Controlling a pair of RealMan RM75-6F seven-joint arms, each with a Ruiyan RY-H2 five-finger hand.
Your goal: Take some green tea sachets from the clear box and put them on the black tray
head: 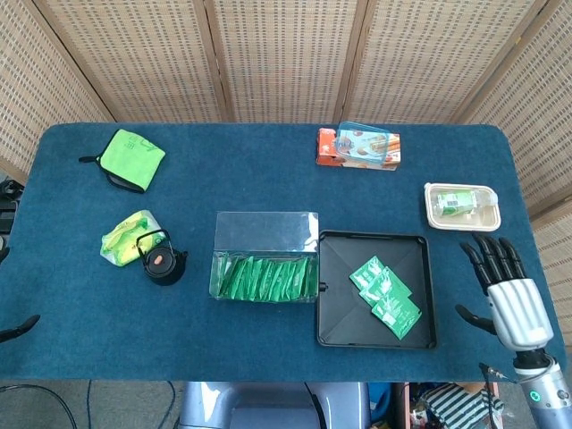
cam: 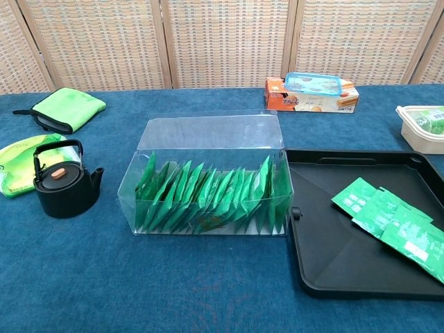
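Observation:
Three green tea sachets (head: 384, 295) lie flat and overlapping on the black tray (head: 338, 332), toward its right side; the chest view shows these sachets (cam: 392, 225) on the tray (cam: 333, 277) too. Left of the tray stands the clear box (head: 265, 234), also in the chest view (cam: 208, 132), with a row of upright sachets (cam: 208, 194) inside. My right hand (head: 508, 290) hovers beyond the tray's right rim, fingers spread, holding nothing; the chest view does not show it. Of my left hand only two dark digits show at the left edge.
A black kettle (head: 163, 259) and a yellow-green packet (head: 125, 234) sit left of the box. A green pouch (head: 132, 159) lies at the back left. An orange carton with a blue-lidded tub (head: 357, 147) and a cream container (head: 462, 206) stand behind the tray.

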